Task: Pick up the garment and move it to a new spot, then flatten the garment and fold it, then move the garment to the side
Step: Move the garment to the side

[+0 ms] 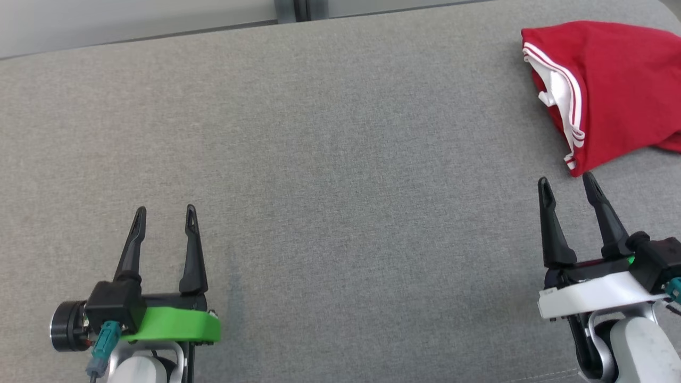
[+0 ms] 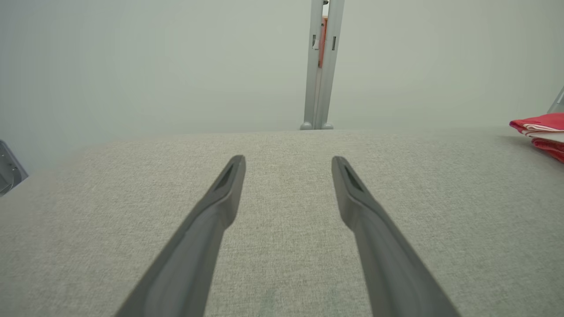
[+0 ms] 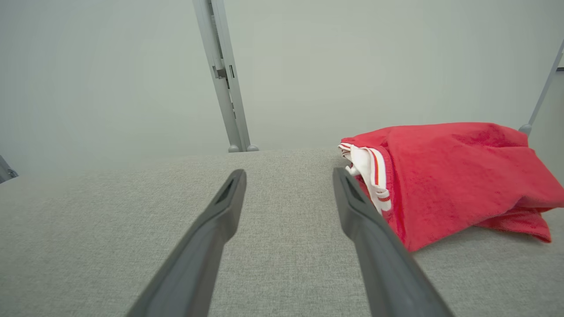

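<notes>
At the far right of the grey fabric-covered desk (image 1: 340, 186), the red garment with white striped trim (image 1: 617, 90) lies bundled, and both claws are empty.
Judging by its compact, doubled-over layers and its place well off to the side, the folding and the move aside look done, with little left to do; it could also be a heap awaiting pickup. The left claw (image 1: 165, 209) is held over bare desk at the near left, fingers apart, pointing away from the robot, well apart from the garment. The right claw (image 1: 565, 178) is at the near right, fingers likewise spread, leaning slightly leftward, its outer fingertip just beside the garment's near corner; whether they touch cannot be told.
</notes>
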